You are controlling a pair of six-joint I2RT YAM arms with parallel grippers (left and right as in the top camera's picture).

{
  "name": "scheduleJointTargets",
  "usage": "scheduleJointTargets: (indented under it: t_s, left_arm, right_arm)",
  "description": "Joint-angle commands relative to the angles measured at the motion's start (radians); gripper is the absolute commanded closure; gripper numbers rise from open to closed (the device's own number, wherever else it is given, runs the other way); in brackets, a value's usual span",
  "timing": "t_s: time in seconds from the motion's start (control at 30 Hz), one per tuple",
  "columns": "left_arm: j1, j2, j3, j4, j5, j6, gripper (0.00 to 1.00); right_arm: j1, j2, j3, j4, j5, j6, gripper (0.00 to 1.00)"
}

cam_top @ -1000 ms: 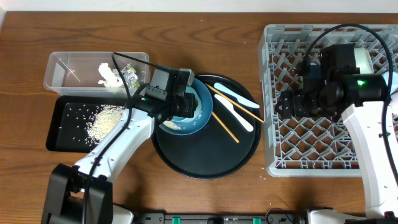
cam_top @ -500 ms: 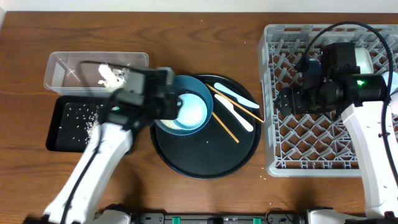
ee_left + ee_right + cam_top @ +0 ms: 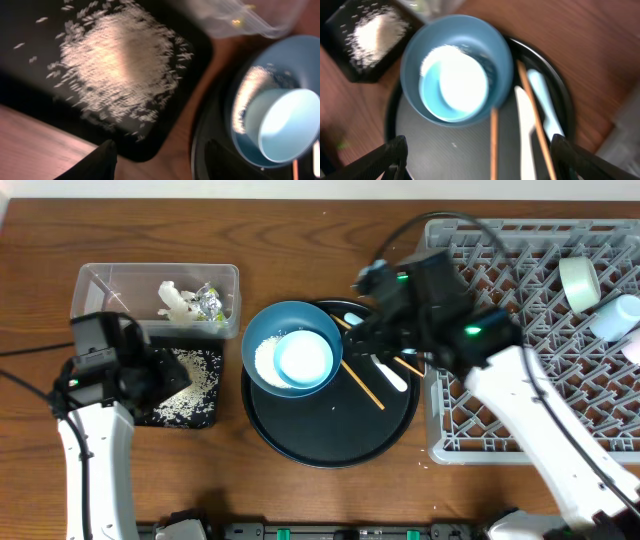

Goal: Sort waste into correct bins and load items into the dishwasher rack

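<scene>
A second ago the left gripper (image 3: pixel 160 159) was at the dark blue round dish (image 3: pixel 300 315) over the large round black tray (image 3: pixel 330 435). Now the dish lies free across that tray's upper left rim, with a small pale bowl (image 3: pixel 303 358) and a patch of loose white rice (image 3: pixel 265 358) inside it. The left arm has pulled back to the left and hovers above the shallow black rectangular tray (image 3: pixel 25 95), its fingers apart with nothing between them. A heap of rice grains (image 3: pixel 188 385) lies in that tray. Behind it, the clear rectangular plastic tub (image 3: pixel 110 285) holds the crumpled white tissue (image 3: pixel 175 298) and the crinkled yellow-and-silver wrapper (image 3: pixel 210 302), as before. The right arm, earlier over the large grey pegged plastic rack (image 3: pixel 610 380), has swung left. Its right gripper (image 3: pixel 480 160) now hangs wide open and empty above the round tray, near the thin wooden chopsticks (image 3: pixel 362 383) and the pale light-blue plastic spoons (image 3: pixel 390 372). With the arm gone, a pale green cup (image 3: pixel 578 280) and a white cup (image 3: pixel 617 315) show in the rack's far right corner.
</scene>
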Motion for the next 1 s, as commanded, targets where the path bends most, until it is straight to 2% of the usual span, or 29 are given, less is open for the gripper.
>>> scheduleJointTargets:
  t_s: [0.0, 0.17, 0.33, 0.67, 0.8, 0.97]
  left_arm:
    - [0.046, 0.0, 0.004, -0.016, -0.013, 0.005, 0.42]
    - [0.055, 0.001, 0.003, -0.017, -0.013, 0.005, 0.41]
    - [0.055, 0.001, 0.002, -0.017, -0.013, 0.005, 0.41]
    - [0.055, 0.001, 0.001, -0.017, -0.013, 0.005, 0.4]
    - [0.055, 0.001, 0.002, -0.017, -0.013, 0.005, 0.4]
    - [0.055, 0.001, 0.001, -0.017, -0.013, 0.005, 0.4]
  right_arm:
    - [0.058, 0.093, 0.011, 0.039, 0.028, 0.018, 0.14]
    - [0.103, 0.236, 0.011, 0.154, 0.056, 0.061, 0.22]
    - [0.105, 0.339, 0.011, 0.233, 0.055, 0.102, 0.23]
    - [0.106, 0.458, 0.011, 0.267, 0.074, 0.121, 0.29]
    - [0.105, 0.476, 0.011, 0.273, 0.074, 0.121, 0.41]
    - [0.105, 0.476, 0.011, 0.28, 0.074, 0.122, 0.71]
